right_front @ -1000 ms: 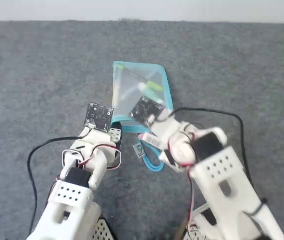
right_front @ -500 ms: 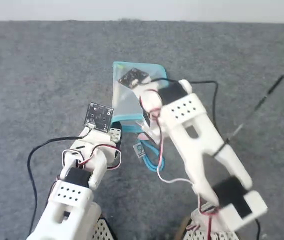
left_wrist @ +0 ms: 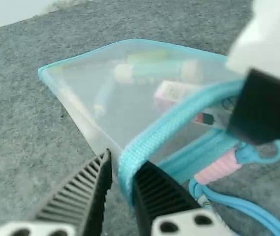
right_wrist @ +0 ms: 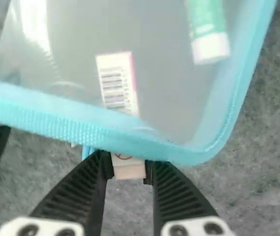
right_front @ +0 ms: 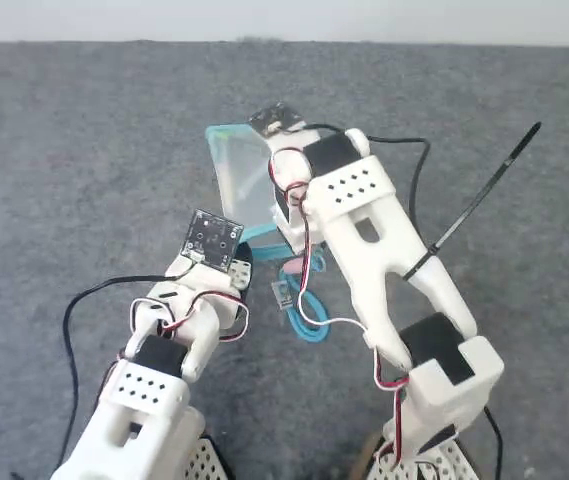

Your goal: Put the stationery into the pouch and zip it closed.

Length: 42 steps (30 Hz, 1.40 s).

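A clear pouch (right_front: 239, 175) with a teal zip edge lies mid-table, its near side raised. Inside it I see a green-capped stick (left_wrist: 149, 69), an eraser with a barcode (right_wrist: 115, 81) and a green marker (right_wrist: 206, 29). My left gripper (left_wrist: 121, 179) is shut on the teal zip edge at the pouch's near-left corner (right_front: 242, 262). The right arm stretches over the pouch, and my right gripper (right_wrist: 127, 169) is shut on the end of the eraser under the zip edge. A pink pull (left_wrist: 218, 167) and blue cord loop (right_front: 309, 325) hang from the zip's end.
Grey carpet (right_front: 84, 150) covers the table on all sides. A black cable tie (right_front: 484, 195) sticks out from the right arm toward the far right. The right arm's white body (right_front: 364, 230) covers the pouch's right half.
The right arm stretched forward over the pouch, its gripper now at the zip edge. The pouch shifted left and tilted up. My left gripper turned slightly to the right.
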Each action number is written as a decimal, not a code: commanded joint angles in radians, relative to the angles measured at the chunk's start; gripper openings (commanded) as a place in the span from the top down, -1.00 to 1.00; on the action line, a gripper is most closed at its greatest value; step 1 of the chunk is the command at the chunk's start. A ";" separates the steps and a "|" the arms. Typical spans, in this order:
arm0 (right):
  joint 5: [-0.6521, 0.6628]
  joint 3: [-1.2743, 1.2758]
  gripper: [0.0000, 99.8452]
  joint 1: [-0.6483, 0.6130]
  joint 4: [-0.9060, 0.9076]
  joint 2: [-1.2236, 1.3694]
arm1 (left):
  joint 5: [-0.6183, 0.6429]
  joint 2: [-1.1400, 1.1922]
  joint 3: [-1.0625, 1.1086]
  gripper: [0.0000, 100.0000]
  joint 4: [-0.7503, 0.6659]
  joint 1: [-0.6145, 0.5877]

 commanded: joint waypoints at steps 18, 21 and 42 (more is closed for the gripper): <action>0.118 -0.137 0.39 -0.065 0.013 -0.105 | -0.012 -0.025 -0.007 0.97 -0.017 0.051; 0.167 -0.135 0.38 -0.051 0.030 -0.229 | -0.012 -0.025 -0.010 0.97 -0.017 0.032; 0.582 1.208 0.38 0.077 -0.776 -1.050 | -0.014 -0.025 -0.166 0.98 0.222 -0.138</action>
